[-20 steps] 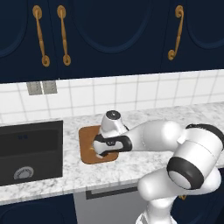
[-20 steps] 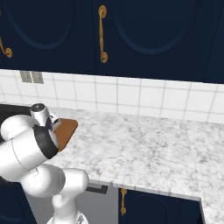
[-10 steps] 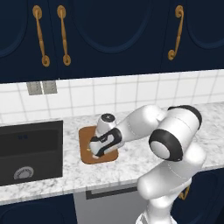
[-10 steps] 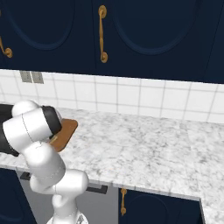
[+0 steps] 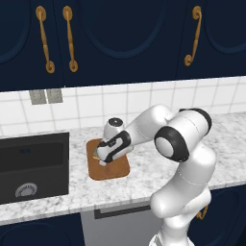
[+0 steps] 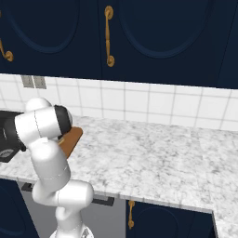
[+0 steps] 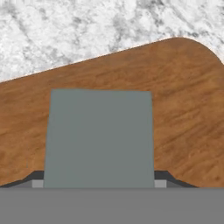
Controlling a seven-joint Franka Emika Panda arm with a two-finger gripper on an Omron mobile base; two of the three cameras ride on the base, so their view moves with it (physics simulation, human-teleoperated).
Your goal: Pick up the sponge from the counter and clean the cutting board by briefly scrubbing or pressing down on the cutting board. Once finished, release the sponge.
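The sponge (image 7: 99, 138) shows its grey-green scouring top in the hand view, and a sliver of its yellow body (image 5: 98, 157) peeks out under the hand in the left base view. My gripper (image 7: 99, 179) is shut on the sponge, with one dark fingertip (image 7: 34, 177) showing at each side of it. The sponge is held low over the brown wooden cutting board (image 7: 183, 100), which lies on the speckled marble counter (image 7: 65, 30). In the left base view my gripper (image 5: 103, 160) is over the board's (image 5: 116, 171) left half. I cannot tell whether the sponge touches the wood.
The black sink basin (image 5: 33, 163) sits in the counter (image 5: 144, 180) just left of the board. White tiled wall and dark blue cabinets rise behind. In the right base view the board's edge (image 6: 72, 138) shows past my arm, with open marble to its right.
The hand with the sponge has shifted slightly left over the board. The arm's elbow and upper links have swung up and left. The grip is unchanged.
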